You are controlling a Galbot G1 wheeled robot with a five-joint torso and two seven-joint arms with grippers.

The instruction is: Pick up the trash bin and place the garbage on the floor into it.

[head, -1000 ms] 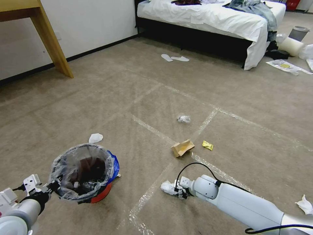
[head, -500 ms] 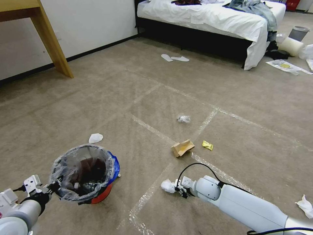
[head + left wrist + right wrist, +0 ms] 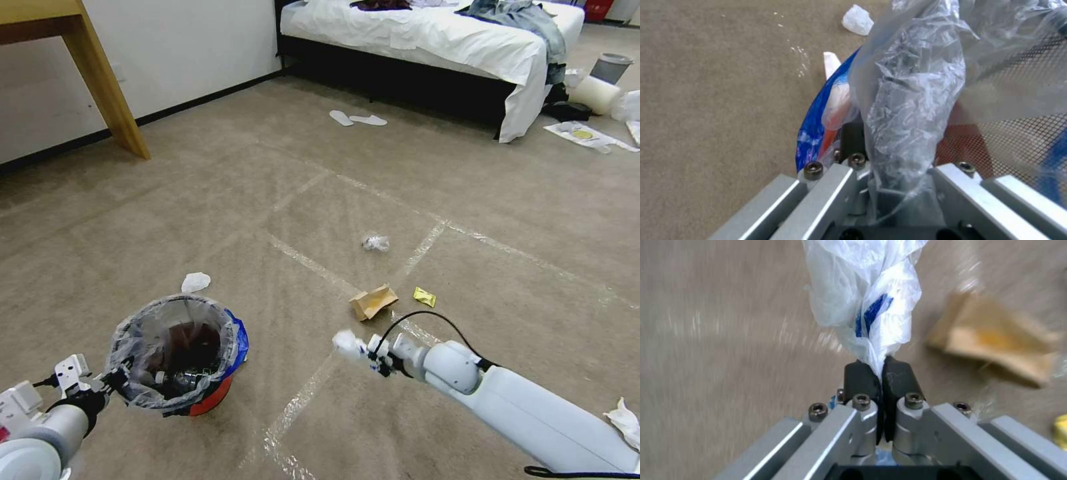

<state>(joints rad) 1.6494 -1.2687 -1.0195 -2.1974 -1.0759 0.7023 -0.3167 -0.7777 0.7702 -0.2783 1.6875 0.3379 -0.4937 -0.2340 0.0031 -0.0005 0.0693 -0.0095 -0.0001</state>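
The trash bin, red with a clear liner and a blue bag edge, is at the lower left, holding dark litter. My left gripper is shut on its near rim; the left wrist view shows the gripper clamped on the rim and the liner. My right gripper is shut on a white plastic wad, held just above the carpet; in the right wrist view the gripper pinches the wad. Other garbage lies on the floor: a brown carton, a yellow wrapper, a clear wad and a white tissue.
Another white scrap lies at the far right. A bed stands at the back, with white slippers before it and a grey bin beside it. A wooden table leg stands at the back left. Tape lines cross the carpet.
My right gripper has lifted the white wad off the carpet and risen with it. The bin in my left gripper has shifted slightly to the right.
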